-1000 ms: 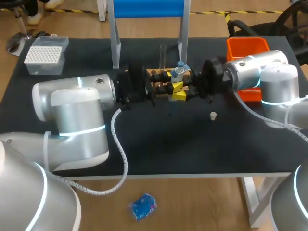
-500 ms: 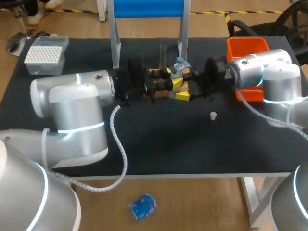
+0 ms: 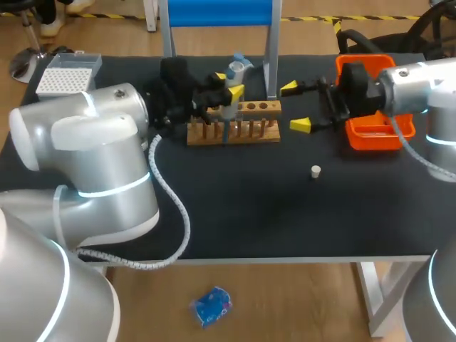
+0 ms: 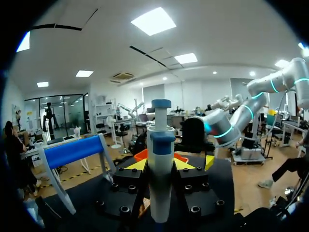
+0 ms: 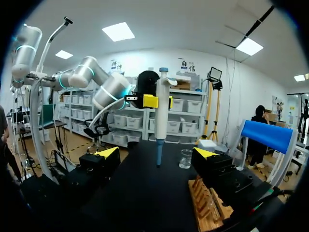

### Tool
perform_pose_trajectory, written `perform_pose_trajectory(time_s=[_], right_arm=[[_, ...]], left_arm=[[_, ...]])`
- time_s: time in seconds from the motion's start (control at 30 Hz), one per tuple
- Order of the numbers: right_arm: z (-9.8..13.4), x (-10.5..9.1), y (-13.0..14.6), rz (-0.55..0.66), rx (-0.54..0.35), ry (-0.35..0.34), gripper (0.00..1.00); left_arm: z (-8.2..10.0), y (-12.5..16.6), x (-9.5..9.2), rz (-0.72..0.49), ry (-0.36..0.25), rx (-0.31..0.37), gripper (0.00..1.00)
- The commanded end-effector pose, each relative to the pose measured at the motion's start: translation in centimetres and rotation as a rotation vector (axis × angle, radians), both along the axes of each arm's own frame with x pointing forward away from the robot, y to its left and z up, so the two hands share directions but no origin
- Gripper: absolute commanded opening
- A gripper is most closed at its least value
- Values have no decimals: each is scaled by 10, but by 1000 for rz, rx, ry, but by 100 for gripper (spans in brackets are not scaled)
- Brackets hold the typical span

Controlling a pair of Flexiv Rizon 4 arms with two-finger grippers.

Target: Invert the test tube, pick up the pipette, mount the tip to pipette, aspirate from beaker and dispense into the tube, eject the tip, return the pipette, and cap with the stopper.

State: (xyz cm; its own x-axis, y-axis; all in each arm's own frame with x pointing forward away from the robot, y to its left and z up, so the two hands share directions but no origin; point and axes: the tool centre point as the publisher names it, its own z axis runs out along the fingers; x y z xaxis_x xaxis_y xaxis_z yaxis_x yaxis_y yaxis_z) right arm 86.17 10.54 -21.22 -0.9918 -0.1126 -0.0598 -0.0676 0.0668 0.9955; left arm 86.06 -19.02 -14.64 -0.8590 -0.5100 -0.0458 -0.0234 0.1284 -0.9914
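table: black rectangular tabletop (image 3: pixel 285 214); blue-barred metal stand (image 3: pixel 217 13) at the back edge
left arm: silver arm (image 3: pixel 92 164), comes in from the left, wrist over the left end of the rack
right arm: silver arm (image 3: pixel 420 78), wrist above the orange tray
tip box: clear plastic box of white tips (image 3: pixel 65 80), back-left corner, well apart from the rest
tray: orange plastic tray (image 3: pixel 370 132), right side, partly under the right wrist
rack: wooden test-tube rack (image 3: pixel 249 132), centre back, holes along the top
left gripper: (image 4: pixel 161 164) clamped on the pipette, a yellow tip on each side of the body
right gripper: (image 3: pixel 295 107) spread wide, holds nothing, between rack and tray
pipette: white-grey barrel with blue plunger cap (image 5: pixel 161 111); upright, narrow shaft down, hanging in front of the rack
beaker: small clear glass (image 5: pixel 185 158), on the table beyond the pipette in the right wrist view
stopper: small white plug (image 3: pixel 315 170), bare table, in front of the right gripper
change: 1 s ago both grippers met over the rack with the pipette between them; the left has since carried it up and back-left, the right has backed off to the tray
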Motion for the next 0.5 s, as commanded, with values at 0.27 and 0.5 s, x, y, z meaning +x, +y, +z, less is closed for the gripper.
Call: perform_pose_trajectory(time_s=[0.27, 0.5], right_arm=[[28, 6, -15, -144, -112, -27, 100], [28, 6, -15, -144, -112, -27, 100]], left_arm=[[27, 9, 28, 229, 38, -25, 0], [27, 9, 28, 229, 38, -25, 0]])
